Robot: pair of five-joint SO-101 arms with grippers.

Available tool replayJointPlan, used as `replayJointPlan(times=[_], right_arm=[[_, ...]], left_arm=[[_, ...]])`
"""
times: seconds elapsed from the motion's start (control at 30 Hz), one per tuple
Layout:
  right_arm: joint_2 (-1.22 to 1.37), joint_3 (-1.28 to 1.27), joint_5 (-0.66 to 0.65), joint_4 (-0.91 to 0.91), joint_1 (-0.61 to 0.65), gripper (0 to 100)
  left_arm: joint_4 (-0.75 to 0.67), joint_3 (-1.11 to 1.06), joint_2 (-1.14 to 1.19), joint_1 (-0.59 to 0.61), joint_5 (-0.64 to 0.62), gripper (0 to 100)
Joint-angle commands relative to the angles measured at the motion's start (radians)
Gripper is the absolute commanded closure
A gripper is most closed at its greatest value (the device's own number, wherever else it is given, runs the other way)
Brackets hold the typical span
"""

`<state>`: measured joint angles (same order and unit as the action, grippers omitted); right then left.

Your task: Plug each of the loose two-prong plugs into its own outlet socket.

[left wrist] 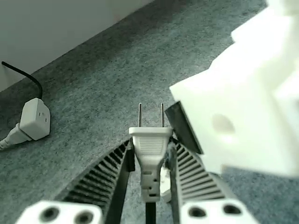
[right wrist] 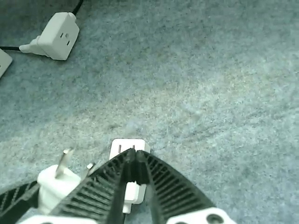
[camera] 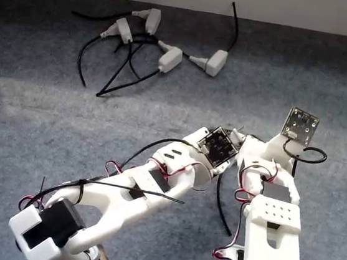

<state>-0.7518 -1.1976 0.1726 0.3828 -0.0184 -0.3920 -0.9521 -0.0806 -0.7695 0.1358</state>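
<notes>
**A:** What does the left gripper have?

**B:** A plug. The ribbed pads clamp its flanks, and the cord runs back between the fingers. The prongs project past the fingertips, bare so they can enter slots.

**A:** And the right gripper?

**B:** Its fingertips are pressed together, with no real gap. They sit directly over a white block, probably a socket. They do not pinch it. I cannot tell whether they touch it.

**A:** Where is the plug relative to those fingers?

**B:** Just beside them, with the prongs tilted and not yet lined up with the block. A spare socket lies on the carpet, well beyond both sets of fingertips.
</notes>
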Motion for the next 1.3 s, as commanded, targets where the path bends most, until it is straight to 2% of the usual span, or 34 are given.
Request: replayJointPlan(times=[0.0,0.5,0.6,0.8,1.07,1.27], right_arm=[[-0.022,0.007,0.003,-0.022,0.015,99.1],[-0.024,-0.064,0.0,-0.11,0.013,99.1],[-0.035,-0.013,-0.028,-0.054,-0.022,99.1],[-0.035,0.203,0.025,0.2,-0.081,99.1],[-0.035,0.335,0.025,0.389,0.028,99.1],[-0.024,0.329,0.02,0.392,0.059,99.1]], left_arm=[[-0.012,-0.016,-0.065,-0.067,-0.008,99],[-0.006,-0.101,-0.223,-0.091,-0.008,99],[-0.011,-0.096,-0.18,-0.085,-0.006,99],[-0.012,-0.038,-0.056,-0.084,-0.003,99],[-0.012,-0.019,-0.041,-0.082,-0.002,99],[-0.006,-0.022,-0.094,-0.021,-0.006,99]])
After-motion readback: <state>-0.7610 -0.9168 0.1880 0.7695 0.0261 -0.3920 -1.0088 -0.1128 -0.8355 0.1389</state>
